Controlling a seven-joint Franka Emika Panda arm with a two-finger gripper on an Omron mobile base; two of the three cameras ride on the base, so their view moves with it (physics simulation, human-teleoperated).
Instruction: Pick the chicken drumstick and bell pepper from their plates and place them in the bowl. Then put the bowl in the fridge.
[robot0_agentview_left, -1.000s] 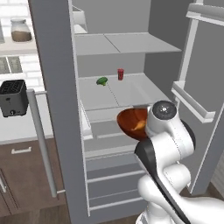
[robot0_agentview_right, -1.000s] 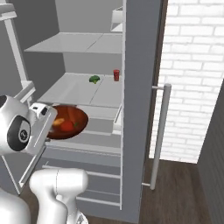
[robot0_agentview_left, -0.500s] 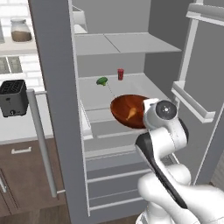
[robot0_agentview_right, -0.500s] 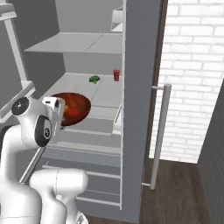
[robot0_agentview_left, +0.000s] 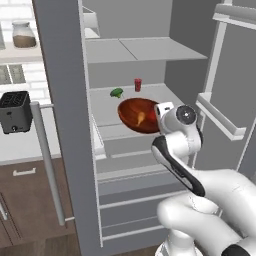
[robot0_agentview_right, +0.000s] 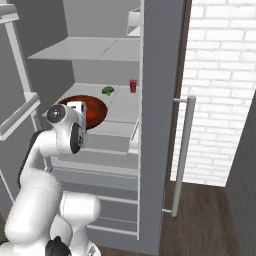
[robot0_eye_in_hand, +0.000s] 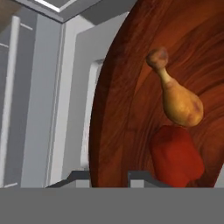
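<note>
1. At the fridge (robot0_agentview_left: 60, 100) front, the gripper (robot0_eye_in_hand: 108, 177) is seen pinching the rim of the bowl (robot0_agentview_left: 139, 114).
2. Over the middle shelf (robot0_agentview_right: 120, 107) the bowl should be kept level and lowered fully before release.
3. Inside the bowl, the drumstick (robot0_eye_in_hand: 177, 98) and pepper (robot0_eye_in_hand: 177, 155) are carried, touching.
4. Farther back, a green vegetable (robot0_agentview_left: 116, 92) and red cup (robot0_agentview_left: 138, 84) are to be avoided.

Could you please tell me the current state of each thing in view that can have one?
fridge: door open, shelves exposed.
bowl: held over the middle shelf, tilted, with food inside.
drumstick: lying in the bowl.
pepper: in the bowl, beside the drumstick.
gripper: shut on the bowl's rim.
</note>
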